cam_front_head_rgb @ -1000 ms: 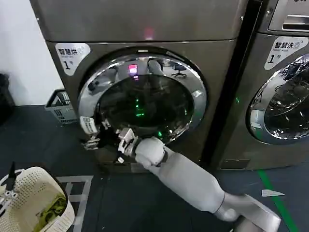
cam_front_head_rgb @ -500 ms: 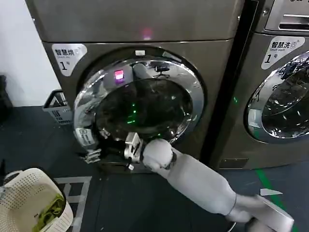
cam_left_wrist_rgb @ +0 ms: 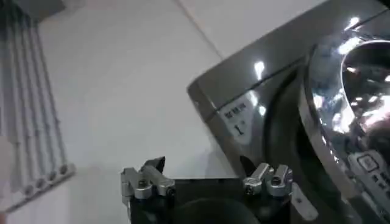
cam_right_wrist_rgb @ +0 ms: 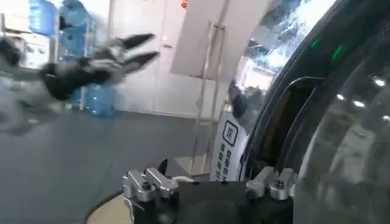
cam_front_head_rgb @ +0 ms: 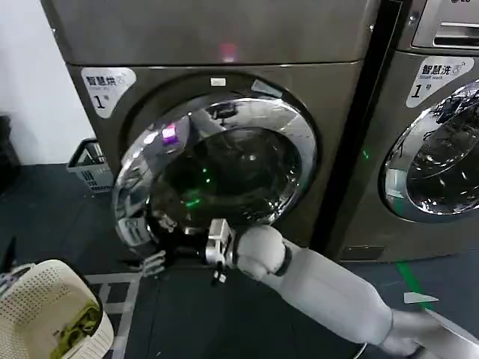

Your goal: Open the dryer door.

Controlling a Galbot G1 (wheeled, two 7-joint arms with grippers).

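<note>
- The dryer (cam_front_head_rgb: 217, 112) stood as the left machine of two steel-fronted units, marked with a "1" label (cam_front_head_rgb: 105, 84) at its upper left corner.
- The dryer door (cam_front_head_rgb: 213, 176), a round chrome-rimmed glass porthole, stood swung partly out from the dryer's front on its left edge, with a dark gap showing there.
- The right gripper (cam_front_head_rgb: 159, 262) was at the door's lower left rim, below the glass, with the grey right arm (cam_front_head_rgb: 314, 280) reaching in from the lower right of the dryer.
- Its fingers sat close about the door's edge, but I cannot tell whether they actually clamped it.
- In the right wrist view the door's curved glass (cam_right_wrist_rgb: 341, 122) lay just beside the right gripper.
- The left gripper (cam_left_wrist_rgb: 206, 182) was held off to the dryer's left, its fingers spread apart with nothing between them.
- A white laundry basket (cam_front_head_rgb: 52, 310) sat on the dark floor left of and below the dryer.
- A second machine (cam_front_head_rgb: 438, 127) stood just right of the dryer.
</note>
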